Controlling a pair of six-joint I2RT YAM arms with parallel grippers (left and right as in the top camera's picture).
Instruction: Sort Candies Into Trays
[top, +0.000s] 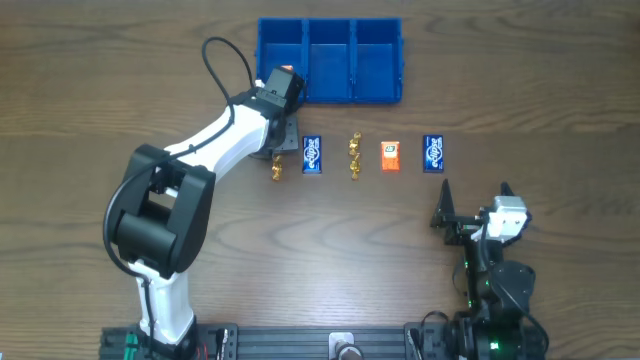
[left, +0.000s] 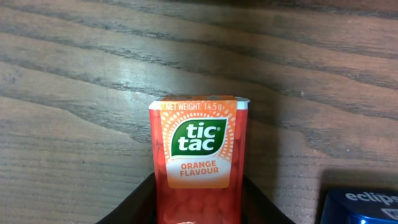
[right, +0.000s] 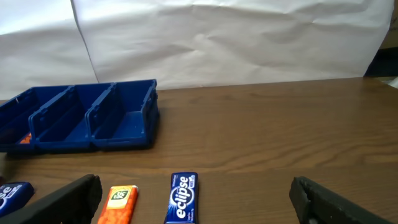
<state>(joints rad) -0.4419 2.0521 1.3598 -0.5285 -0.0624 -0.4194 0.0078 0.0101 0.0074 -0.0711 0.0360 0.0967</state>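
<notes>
Candies (top: 390, 155) on wooden table (top: 560, 90), white backdrop (right: 236, 37)

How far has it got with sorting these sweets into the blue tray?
It looks like early days. The blue tray has empty-looking middle and right compartments, and its left one is partly hidden. In hand: the left gripper holds an orange box on the table. Left to do: three gold candies, two blue boxes and another orange box lie in a row. The right gripper sits open nearby.

Left tool (top: 284, 148), outstretched, clamps an orange box (left: 199, 149); right tool (top: 474, 188), near its base, gapes wide.
</notes>
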